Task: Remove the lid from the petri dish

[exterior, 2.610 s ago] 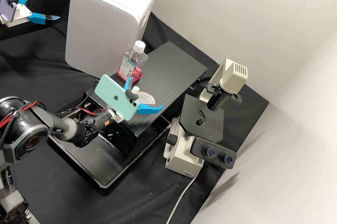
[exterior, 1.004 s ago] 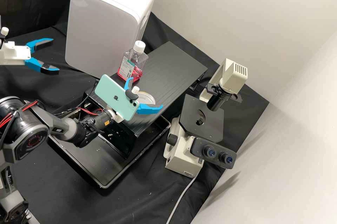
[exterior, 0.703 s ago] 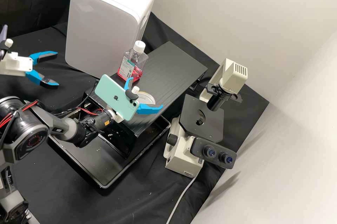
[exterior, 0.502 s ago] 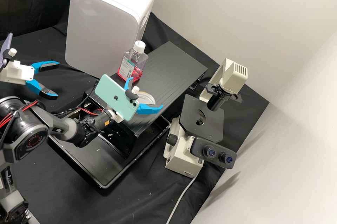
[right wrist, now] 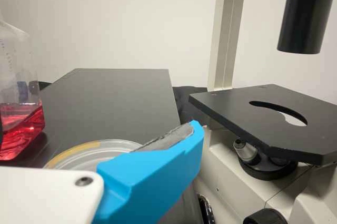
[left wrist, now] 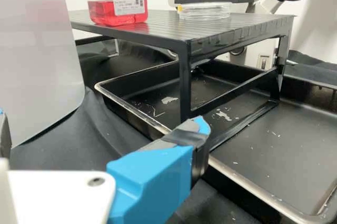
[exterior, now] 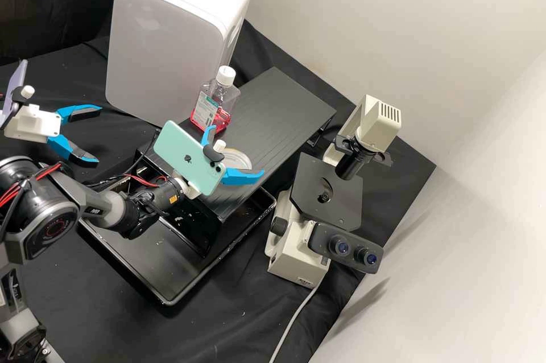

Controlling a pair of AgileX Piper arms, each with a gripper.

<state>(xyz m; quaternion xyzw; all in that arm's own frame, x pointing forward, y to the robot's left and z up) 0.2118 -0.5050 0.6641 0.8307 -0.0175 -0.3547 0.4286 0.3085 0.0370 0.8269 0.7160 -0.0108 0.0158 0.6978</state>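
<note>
Two arms: dark grey, both entering the high view from its left side.
Right gripper (exterior: 227,156): at the near end of the rack (exterior: 284,107); fingers (right wrist: 158,174) spread wide, one on each side of the petri dish in the high view; contact cannot be told.
Left gripper (exterior: 98,134): over the black-draped table (exterior: 239,323), left of the tray and well apart from the dish; fingers (left wrist: 158,182) parted, holding nothing.
Petri dish (exterior: 239,159): flat on the black ribbed rack, near its front end; lid (left wrist: 204,6) in place.
Flask (exterior: 213,102): red liquid, white cap; upright on the rack behind the dish.
Tray (exterior: 159,263): black, shallow; only the rack's near legs stand in it.
White box (exterior: 170,33): behind the flask, on the table.
Microscope (exterior: 330,203): right of the rack and tray.
</note>
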